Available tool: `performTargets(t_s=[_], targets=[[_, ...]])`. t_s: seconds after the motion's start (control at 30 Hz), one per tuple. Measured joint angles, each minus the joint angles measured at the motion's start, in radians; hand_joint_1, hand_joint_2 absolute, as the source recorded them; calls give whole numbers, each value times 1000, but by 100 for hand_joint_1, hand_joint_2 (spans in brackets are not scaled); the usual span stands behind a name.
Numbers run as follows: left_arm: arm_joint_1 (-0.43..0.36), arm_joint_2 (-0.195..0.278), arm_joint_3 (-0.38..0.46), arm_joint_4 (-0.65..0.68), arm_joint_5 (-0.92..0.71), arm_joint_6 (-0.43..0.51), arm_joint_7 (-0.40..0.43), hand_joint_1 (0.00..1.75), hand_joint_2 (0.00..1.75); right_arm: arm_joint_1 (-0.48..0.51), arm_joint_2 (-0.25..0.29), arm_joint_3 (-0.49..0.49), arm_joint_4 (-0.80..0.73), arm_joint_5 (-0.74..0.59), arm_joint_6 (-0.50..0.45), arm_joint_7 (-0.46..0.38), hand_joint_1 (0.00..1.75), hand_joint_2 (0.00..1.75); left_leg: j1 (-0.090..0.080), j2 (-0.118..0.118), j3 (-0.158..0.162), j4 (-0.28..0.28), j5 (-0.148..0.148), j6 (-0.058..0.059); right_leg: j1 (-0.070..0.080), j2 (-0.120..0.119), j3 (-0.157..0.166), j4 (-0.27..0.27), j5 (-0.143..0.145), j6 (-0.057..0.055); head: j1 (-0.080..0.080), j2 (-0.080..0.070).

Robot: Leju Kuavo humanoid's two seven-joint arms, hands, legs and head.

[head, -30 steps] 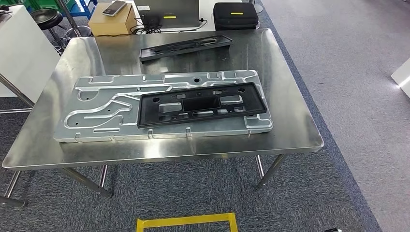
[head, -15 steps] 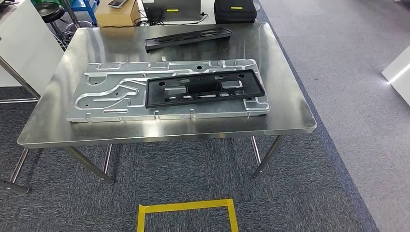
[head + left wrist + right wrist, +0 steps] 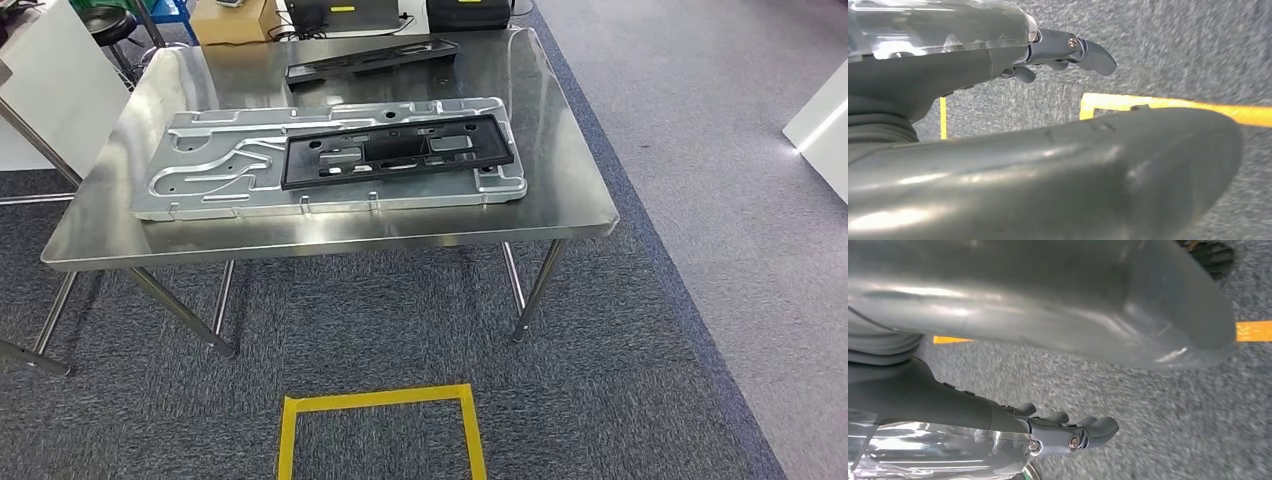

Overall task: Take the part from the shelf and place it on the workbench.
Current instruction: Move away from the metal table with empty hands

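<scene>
A black plastic frame part (image 3: 398, 152) lies flat on a large silver stamped metal plate (image 3: 220, 175) on the steel workbench (image 3: 565, 180). Another long black part (image 3: 370, 60) rests near the bench's far edge. Both my arms hang down over the grey carpet. My left hand (image 3: 948, 75) holds nothing, its dark fingers (image 3: 1093, 55) stretched out apart from the thick thumb. My right hand (image 3: 938, 400) is likewise empty, with its fingers (image 3: 1088, 432) extended away from the thumb.
A yellow tape square (image 3: 375, 400) marks the carpet in front of the bench. Beyond the bench stand a cardboard box (image 3: 232, 18) and a black case (image 3: 468, 12). A white cabinet (image 3: 40, 80) stands on the left, and open carpet lies on the right.
The whole picture has shifted: the workbench now sits higher and smaller and more carpet and yellow tape show below, so the camera has drawn back. Things on the bench have not moved.
</scene>
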Motion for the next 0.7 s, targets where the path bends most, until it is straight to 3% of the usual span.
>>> performTargets(t_s=[0.07,0.13,0.2,0.23,0.27,0.3,0.37,0.4,0.43,0.47,0.53,0.6,0.63,0.7], targets=[[-5,-10,-12,1,-10,-2,-2,0,0,-3,9,-8,2,-3,0,1,0,0,-4,-1,109,-149,7,14,3,0,-24,12,15,6,0,0],[-9,-26,-24,1,-22,-5,-7,0,0,-6,16,-15,3,-7,-2,6,0,0,-12,0,169,-249,-18,28,3,-2,-35,17,31,18,0,0],[-7,-48,-36,2,-33,-7,-14,0,0,-7,21,-22,3,-13,-6,13,0,0,-14,1,165,-266,-9,44,0,-2,-39,16,45,32,0,0],[-5,-60,-41,2,-40,-8,-17,0,0,-7,23,-26,3,-16,-8,16,0,0,-14,3,157,-268,1,54,-2,0,-44,24,35,38,0,0],[-4,-72,-46,3,-45,-8,-21,0,0,-7,25,-30,4,-19,-10,19,0,0,-12,5,147,-271,14,63,-4,2,-53,44,5,43,0,0],[-2,-85,-52,3,-49,-8,-24,0,0,-7,27,-33,4,-21,-12,20,0,0,-10,7,134,-273,27,70,-6,5,-66,84,-42,47,0,0],[2,-105,-61,3,-55,-6,-29,0,0,-7,31,-38,6,-22,-15,21,0,0,-12,8,104,-272,51,75,-9,7,-96,205,-143,55,0,0],[4,-114,-64,3,-56,-5,-31,0,0,-7,32,-39,6,-21,-16,21,0,0,-12,8,87,-269,63,74,-11,7,-103,261,-164,58,0,0],[7,-120,-65,3,-57,-4,-31,0,0,-7,32,-40,7,-21,-17,22,0,0,-12,8,70,-266,74,72,-13,7,-99,293,-159,61,0,0],[8,-126,-66,3,-57,-3,-29,0,0,-7,32,-41,7,-21,-17,22,0,0,-12,9,54,-261,84,69,-15,7,-78,292,-134,63,0,0],[10,-133,-68,3,-57,-3,-22,0,0,-9,32,-41,7,-19,-17,21,0,0,-11,8,21,-247,100,62,-17,7,15,187,-85,62,0,0],[10,-138,-70,3,-57,-3,-11,0,0,-12,32,-41,7,-15,-15,19,0,0,-13,8,-3,-232,114,52,-15,8,114,40,-91,55,0,0],[10,-140,-70,3,-57,-3,-7,0,0,-14,32,-41,7,-13,-15,18,0,0,-13,7,-9,-228,121,46,-12,8,137,-1,-102,49,0,0],[12,-142,-70,3,-58,-3,1,0,0,-14,32,-41,7,-10,-13,17,0,0,-13,7,-16,-228,137,33,-9,8,135,-19,-101,34,0,0]])
